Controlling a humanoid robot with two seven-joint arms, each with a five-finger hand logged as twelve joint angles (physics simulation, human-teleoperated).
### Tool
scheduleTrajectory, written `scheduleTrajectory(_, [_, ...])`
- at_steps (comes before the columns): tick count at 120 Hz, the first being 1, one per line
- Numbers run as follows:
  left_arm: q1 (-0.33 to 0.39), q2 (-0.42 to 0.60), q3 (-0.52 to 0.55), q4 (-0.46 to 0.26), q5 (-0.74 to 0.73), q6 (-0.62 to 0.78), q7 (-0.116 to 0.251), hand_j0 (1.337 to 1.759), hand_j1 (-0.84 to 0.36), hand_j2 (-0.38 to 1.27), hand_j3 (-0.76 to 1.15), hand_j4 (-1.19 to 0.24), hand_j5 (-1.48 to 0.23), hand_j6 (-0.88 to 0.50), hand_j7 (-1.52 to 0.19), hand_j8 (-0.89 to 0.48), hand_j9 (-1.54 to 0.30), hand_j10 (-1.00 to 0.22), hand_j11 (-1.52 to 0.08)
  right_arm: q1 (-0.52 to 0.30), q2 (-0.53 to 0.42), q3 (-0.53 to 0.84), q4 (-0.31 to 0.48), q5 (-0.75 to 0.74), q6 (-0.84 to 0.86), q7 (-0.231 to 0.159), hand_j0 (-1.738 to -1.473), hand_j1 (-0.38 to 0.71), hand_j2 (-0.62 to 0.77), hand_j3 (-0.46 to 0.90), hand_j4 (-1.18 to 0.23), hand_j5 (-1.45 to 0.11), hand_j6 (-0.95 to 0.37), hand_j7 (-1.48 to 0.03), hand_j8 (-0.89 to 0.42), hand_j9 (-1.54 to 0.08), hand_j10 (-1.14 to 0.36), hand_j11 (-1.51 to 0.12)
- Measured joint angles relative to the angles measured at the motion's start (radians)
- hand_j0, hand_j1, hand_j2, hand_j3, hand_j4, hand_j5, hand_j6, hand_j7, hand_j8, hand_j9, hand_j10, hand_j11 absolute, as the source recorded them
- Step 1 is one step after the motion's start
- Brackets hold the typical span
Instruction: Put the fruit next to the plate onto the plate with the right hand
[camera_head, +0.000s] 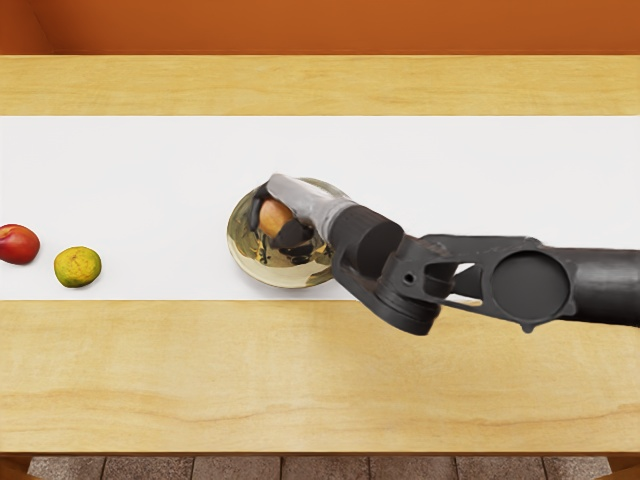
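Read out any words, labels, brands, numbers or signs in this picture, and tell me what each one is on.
None: no text shows on the plate, the right hand, the orange fruit it holds, the red fruit, the yellow-green fruit or the white runner.

Right hand over the gold plate, fingers curled around the orange-brown fruit, red apple and green-yellow citrus far left on the white runner

red apple far left | green-orange citrus just beside | white runner | wooden table
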Motion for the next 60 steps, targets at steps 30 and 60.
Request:
scheduleTrajectory(30, [-0.001, 0.000, 0.000, 0.000, 0.000, 0.000, 0.000, 1.658, 0.06, 0.05, 0.00, -0.24, -0.32, -0.24, -0.32, -0.24, -0.32, -0.24, -0.32, 0.000, 0.023, -0.016, -0.025, -0.012, 0.015, -0.006, -1.643, 0.32, 0.04, 0.00, -0.70, -0.91, -0.39, -0.89, -0.10, -0.90, -0.32, -0.92])
scheduleTrajectory(60, [0.000, 0.000, 0.000, 0.000, 0.000, 0.000, 0.000, 1.658, 0.06, 0.05, 0.00, -0.24, -0.32, -0.24, -0.32, -0.24, -0.32, -0.24, -0.32, 0.001, 0.011, -0.009, -0.027, -0.007, 0.017, -0.007, -1.653, 0.15, -0.03, 0.00, -0.46, -0.60, -0.44, -0.60, -0.27, -0.60, -0.37, -0.61])
